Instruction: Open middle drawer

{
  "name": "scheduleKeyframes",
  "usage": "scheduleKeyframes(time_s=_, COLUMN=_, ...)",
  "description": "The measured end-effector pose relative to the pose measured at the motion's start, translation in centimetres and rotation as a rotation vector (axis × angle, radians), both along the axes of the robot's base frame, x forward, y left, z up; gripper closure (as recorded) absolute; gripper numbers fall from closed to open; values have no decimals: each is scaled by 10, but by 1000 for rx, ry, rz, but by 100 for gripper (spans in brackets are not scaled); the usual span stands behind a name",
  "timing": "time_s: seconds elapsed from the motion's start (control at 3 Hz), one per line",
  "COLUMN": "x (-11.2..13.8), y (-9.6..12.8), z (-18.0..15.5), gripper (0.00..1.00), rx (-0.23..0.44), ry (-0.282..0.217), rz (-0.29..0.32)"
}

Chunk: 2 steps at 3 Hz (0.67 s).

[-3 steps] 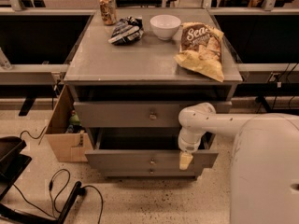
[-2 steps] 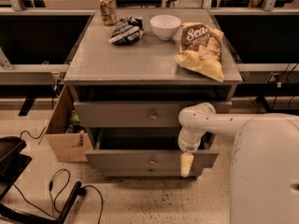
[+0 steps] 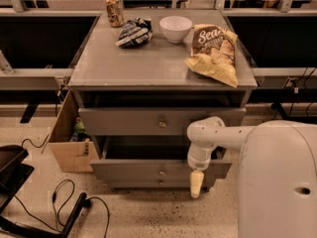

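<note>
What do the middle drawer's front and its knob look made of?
The front of the wide grey middle drawer looks like painted metal or laminate: even matte grey, no grain. Its small round knob looks metal, with a dull glint. The cream-tipped claw hangs right of that knob, before the drawer front.

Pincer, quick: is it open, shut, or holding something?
Pincer: cannot be told; it hangs pointing down at the middle drawer's right end.
</note>
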State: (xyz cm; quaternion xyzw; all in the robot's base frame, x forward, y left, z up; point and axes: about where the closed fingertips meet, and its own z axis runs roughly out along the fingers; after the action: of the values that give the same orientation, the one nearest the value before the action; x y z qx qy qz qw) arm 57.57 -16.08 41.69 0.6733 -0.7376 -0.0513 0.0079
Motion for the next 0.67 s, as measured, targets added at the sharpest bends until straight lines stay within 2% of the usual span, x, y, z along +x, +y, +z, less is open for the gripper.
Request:
scheduleKeyframes(time_s=0.33, x=-45, y=10, z=3, gripper=18, rx=-6, ry=98, rz=-36)
scheduleKeyframes(time_s=0.67, x=-43, y=11, z=6, gripper=41, rx=-6, ry=98, rz=-36)
